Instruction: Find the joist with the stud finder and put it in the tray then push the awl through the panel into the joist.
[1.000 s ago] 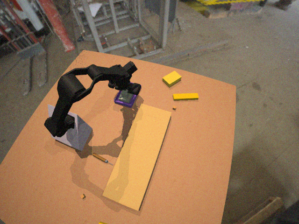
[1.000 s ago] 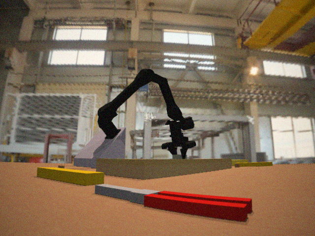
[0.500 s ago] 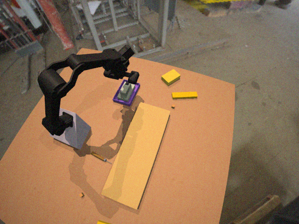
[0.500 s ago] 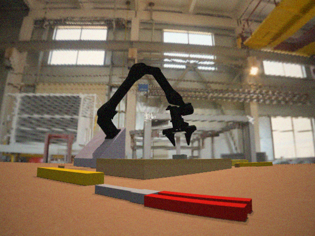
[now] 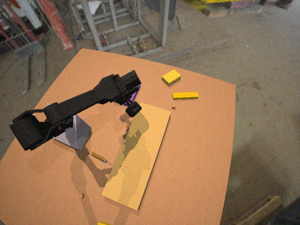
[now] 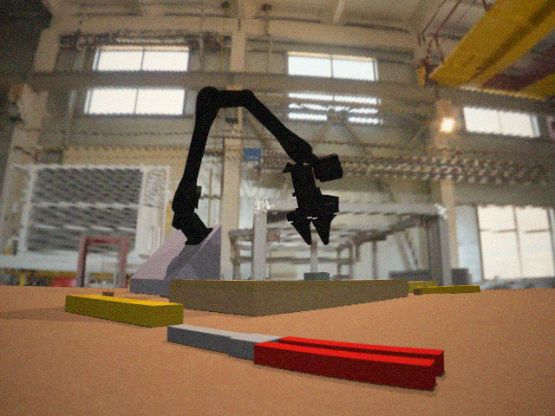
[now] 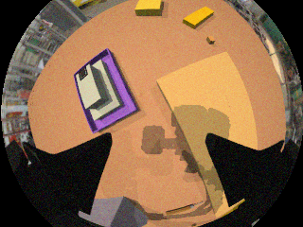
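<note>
My gripper (image 6: pixel 317 243) (image 7: pixel 161 139) is open and empty, raised above the table between the tray and the panel. The grey stud finder (image 7: pixel 89 92) lies in the purple tray (image 7: pixel 127 98) (image 5: pixel 133 96), its dark square screen facing up. In the exterior view, the top of the stud finder (image 6: pixel 316 276) shows behind the panel. The pale yellow floor panel (image 5: pixel 147 167) (image 6: pixel 286 297) (image 7: pixel 208 85) lies flat, partly in the arm's shadow; no hole shows on it. The awl (image 5: pixel 98 157) (image 7: pixel 180 208) lies on its side between the arm's base and the panel, its tip towards the panel.
A yellow block (image 5: pixel 171 77), a yellow bar (image 5: pixel 185 95) and a small cube (image 5: pixel 173 107) lie beyond the panel's far end. Another small cube (image 5: pixel 81 195) lies near the awl's side. A second yellow bar (image 6: pixel 123 309) and a red-handled tool (image 6: pixel 349 358) lie past the near end. A grey wedge (image 5: pixel 84 131) supports the arm.
</note>
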Motion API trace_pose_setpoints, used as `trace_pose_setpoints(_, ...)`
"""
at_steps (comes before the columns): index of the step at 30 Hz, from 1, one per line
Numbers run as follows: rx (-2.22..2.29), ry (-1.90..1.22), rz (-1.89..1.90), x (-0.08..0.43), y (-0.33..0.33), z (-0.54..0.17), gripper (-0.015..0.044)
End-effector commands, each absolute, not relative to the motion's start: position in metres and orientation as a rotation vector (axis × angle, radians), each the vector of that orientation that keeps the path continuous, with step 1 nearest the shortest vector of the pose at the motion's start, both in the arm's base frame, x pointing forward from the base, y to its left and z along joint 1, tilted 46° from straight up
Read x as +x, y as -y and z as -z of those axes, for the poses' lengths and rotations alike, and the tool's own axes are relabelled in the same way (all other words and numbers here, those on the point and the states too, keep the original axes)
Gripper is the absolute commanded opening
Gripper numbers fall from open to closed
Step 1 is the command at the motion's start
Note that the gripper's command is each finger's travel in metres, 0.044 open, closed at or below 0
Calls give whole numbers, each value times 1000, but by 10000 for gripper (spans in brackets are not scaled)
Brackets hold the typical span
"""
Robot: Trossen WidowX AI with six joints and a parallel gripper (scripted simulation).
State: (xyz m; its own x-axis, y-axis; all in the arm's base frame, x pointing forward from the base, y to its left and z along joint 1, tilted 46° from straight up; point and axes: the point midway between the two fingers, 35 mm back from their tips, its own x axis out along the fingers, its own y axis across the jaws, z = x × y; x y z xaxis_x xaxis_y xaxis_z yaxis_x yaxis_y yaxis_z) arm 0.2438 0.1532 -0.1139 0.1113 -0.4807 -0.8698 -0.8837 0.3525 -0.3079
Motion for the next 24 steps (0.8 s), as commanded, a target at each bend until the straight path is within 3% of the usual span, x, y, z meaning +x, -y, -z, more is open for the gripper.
trace_pose_setpoints(1, -1149, -1551, -252, 252, -95, 72, 440)
trace_pose_setpoints(7, -952, -1547, 38, 242, -19, 24, 440)
trace_pose_setpoints(14, -712, -1525, 392, 193, 62, -14, 440)
trace_pose_setpoints(19, -594, -1469, 642, 152, 101, -29, 440)
trace_pose_setpoints(24, -579, -1460, 676, 147, 105, -30, 440)
